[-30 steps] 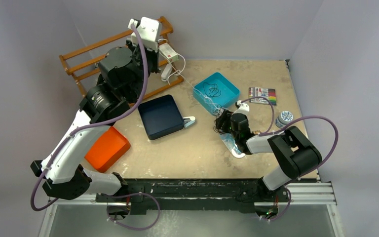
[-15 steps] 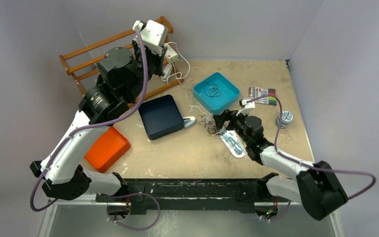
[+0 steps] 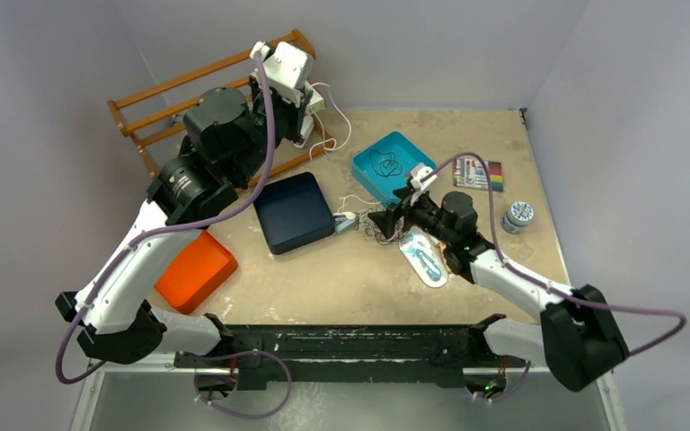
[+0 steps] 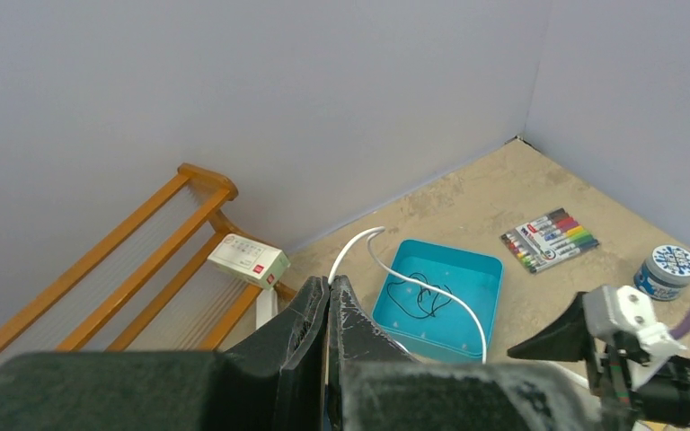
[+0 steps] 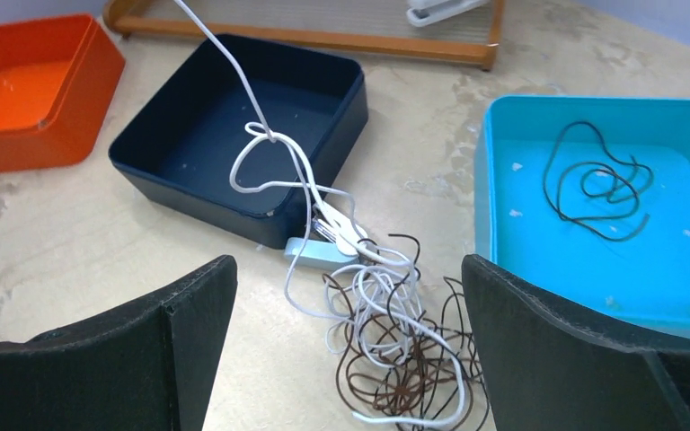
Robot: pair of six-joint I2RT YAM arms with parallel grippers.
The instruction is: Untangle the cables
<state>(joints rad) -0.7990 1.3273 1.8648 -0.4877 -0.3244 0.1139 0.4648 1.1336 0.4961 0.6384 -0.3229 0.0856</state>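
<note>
My left jaws (image 4: 328, 289) are pressed tight on the thin, bendy white cord (image 5: 266, 136), holding it high up by the wall. Lower down it is twisting into a knot and mixing with the thin, wiry dark brown cord (image 5: 395, 388) in a curly heap on the rough tan table (image 5: 81, 233). My right jaws (image 5: 346, 269) are hanging spread wide over that heap, holding nothing.

I am thinking that pulling up too hard could be making the knot tighter. It could also be lifting the whole heap and dragging the little pale plug (image 5: 310, 250) along. The smooth cord might be slipping out, too.

The thin black cord (image 5: 593, 189) is lying curled alone in the shiny teal plastic tray (image 5: 483, 215). The dark blue square plastic tray (image 5: 139, 153) is sitting on the other side.
</note>
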